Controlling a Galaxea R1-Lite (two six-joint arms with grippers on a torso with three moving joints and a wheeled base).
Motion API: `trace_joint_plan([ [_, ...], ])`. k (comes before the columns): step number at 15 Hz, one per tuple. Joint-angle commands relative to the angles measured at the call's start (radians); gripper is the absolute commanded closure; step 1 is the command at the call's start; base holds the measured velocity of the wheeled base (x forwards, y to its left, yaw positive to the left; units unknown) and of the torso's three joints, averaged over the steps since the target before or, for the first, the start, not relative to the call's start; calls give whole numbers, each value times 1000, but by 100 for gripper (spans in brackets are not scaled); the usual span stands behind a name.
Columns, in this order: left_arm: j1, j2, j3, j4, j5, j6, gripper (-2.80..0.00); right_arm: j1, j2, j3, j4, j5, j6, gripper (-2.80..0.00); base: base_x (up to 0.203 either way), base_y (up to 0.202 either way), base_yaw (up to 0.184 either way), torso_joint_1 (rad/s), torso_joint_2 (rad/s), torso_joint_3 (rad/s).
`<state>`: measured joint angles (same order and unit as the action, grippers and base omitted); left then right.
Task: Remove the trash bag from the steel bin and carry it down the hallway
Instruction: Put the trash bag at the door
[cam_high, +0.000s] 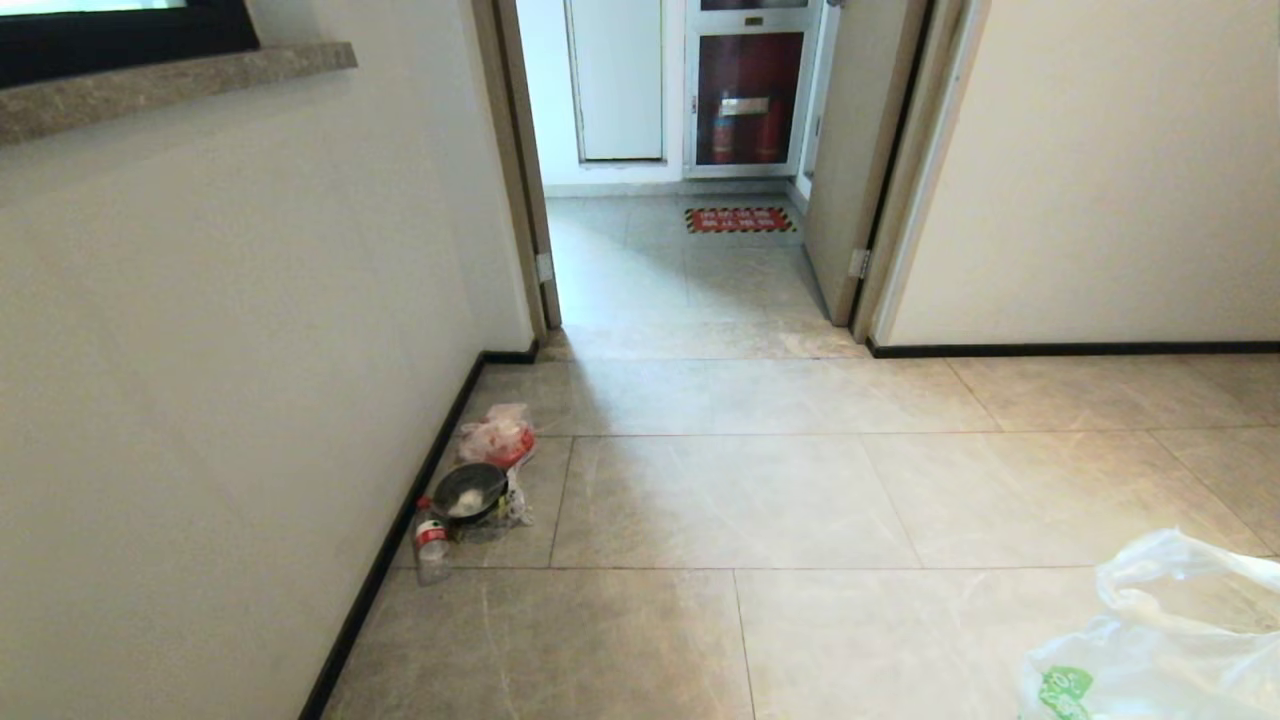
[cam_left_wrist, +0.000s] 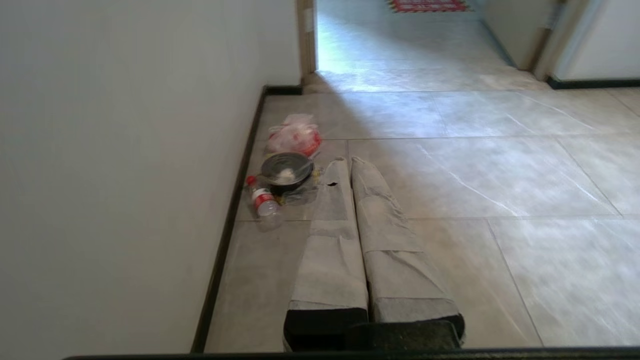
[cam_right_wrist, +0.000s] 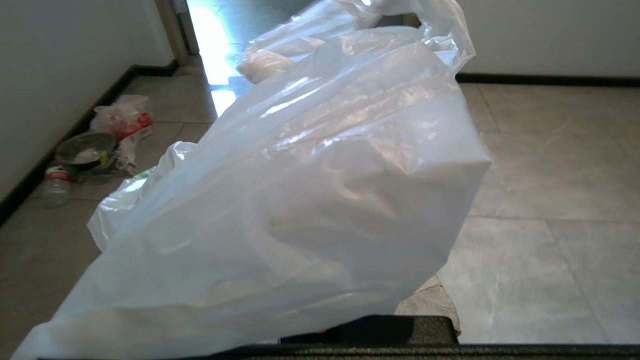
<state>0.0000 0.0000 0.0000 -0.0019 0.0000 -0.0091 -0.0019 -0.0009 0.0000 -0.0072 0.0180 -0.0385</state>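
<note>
Tiled floor bears bowl, bottle, bag.

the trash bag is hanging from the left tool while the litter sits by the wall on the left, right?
Not quite: the trash bag hangs from the right tool, not the left. The right wrist view shows it draped in front of that tool, and the head view has it at the lower right. The left tool is shut and empty. The litter does sit by the wall on the left.

Left gripper points level over the floor, jaws pressed together; right jaws closed.
</note>
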Motion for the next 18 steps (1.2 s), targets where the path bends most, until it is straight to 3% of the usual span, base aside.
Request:
trace_joint_plan([
  [1, 0, 0, 0, -1, 0, 0, 0, 1, 1, 0, 0, 0, -1, 0, 195, 0, 4, -1, 2, 11],
  [18, 0, 0, 0, -1, 0, 0, 0, 0, 1, 0, 0, 0, -1, 0, 190, 0, 1, 2, 2, 2],
])
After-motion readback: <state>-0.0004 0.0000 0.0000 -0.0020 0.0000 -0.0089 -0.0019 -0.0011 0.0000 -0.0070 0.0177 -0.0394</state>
